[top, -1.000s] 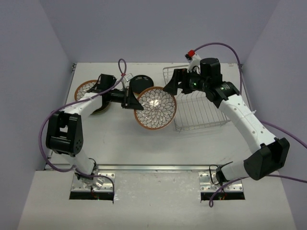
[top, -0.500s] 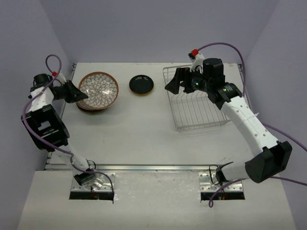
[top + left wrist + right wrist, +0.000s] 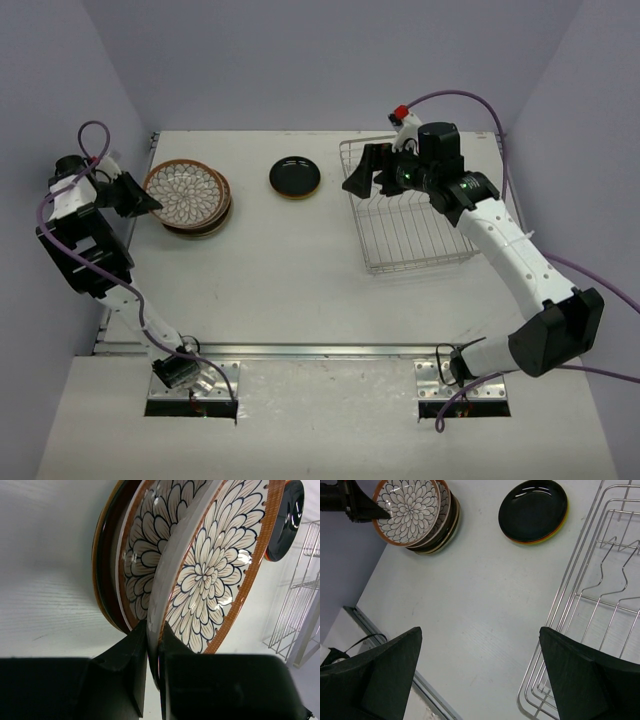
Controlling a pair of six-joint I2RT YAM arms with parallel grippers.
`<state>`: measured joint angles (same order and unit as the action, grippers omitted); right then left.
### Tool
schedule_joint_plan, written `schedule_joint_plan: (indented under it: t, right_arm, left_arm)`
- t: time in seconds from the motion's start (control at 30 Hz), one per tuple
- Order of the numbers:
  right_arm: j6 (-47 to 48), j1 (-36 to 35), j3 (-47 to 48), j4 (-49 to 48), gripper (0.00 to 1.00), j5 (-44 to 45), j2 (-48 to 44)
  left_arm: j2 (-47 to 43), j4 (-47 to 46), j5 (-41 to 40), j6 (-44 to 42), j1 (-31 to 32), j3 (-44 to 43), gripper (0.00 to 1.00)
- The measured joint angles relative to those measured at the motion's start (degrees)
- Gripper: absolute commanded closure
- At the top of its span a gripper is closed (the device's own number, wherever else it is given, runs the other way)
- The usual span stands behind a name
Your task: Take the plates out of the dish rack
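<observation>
Farthest to the left of the dish rack (image 3: pixel 415 235), the left gripper (image 3: pixel 140 197) is seen closed on the rim of a patterned plate (image 3: pixel 180 192). The rim is pinched between the two fingers (image 3: pixel 125 655) at the edge that faces away from the rack. This plate is held over a stack of plates (image 3: pixel 218 218) lying on the table (image 3: pixel 290 290) well to the left of the rack.

In the left wrist view a gap is seen on the gripper's side between the held plate and the patterned one beneath it. The plate is therefore judged to be tilted, with its pinched edge raised. Whether its rack-side edge touches the stack cannot be told. The plate's face is turned up, and it is shifted a little off the stack's centre, away from the rack.

The coming move is judged to turn on this relation. The stack lies directly below the plate, so only a short lowering and an opening of the fingers would be called for. The left arm is by far the nearer one.

Between the stack and the rack, near the rack's far left corner, a black plate (image 3: pixel 295 176) is laid flat, with an orange rim showing beneath it.

No plate is seen in the rack, and only bare wire is shown. Over its far left corner the right gripper (image 3: pixel 362 175) is held with its jaws spread wide and nothing between them.
</observation>
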<state>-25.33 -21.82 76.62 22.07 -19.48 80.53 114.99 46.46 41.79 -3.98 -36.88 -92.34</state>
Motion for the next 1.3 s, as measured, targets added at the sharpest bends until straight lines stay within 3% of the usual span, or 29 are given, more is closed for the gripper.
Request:
schedule_joint_plan:
  t: [0.3,0.4,0.57,0.7,0.83,1.07,1.3]
  right_arm:
    - [0.5,0.0,0.0,0.6,0.01,0.7,1.7]
    - [0.8,0.0,0.0,0.7,0.01,1.2,2.3]
    - [1.2,0.0,0.0,0.9,0.01,1.8,3.1]
    - [1.6,0.1,0.0,1.1,0.01,3.1,3.1]
    - [2.4,0.3,0.0,1.2,0.01,5.8,3.1]
    - [5.0,0.4,-0.2,1.6,0.01,16.7,2.7]
    - [9.9,2.4,-3.2,2.1,0.01,26.8,0.1]
  left_arm:
    - [2.7,-0.3,2.0,1.2,0.2,-1.2,0.70]
    - [2.7,-0.3,2.5,1.0,0.5,-1.2,0.53]
    - [2.6,-0.3,2.3,0.8,2.0,-1.9,0.36]
    - [1.0,-0.6,-2.2,0.1,4.5,-2.0,0.16]
    - [-3.8,-2.8,-12.1,-0.9,8.0,-0.7,0.00]
    - [-21.0,-12.6,-31.9,-4.0,15.9,5.9,0.00]
    - [-34.0,-20.8,-40.9,-9.3,26.2,9.0,0.00]
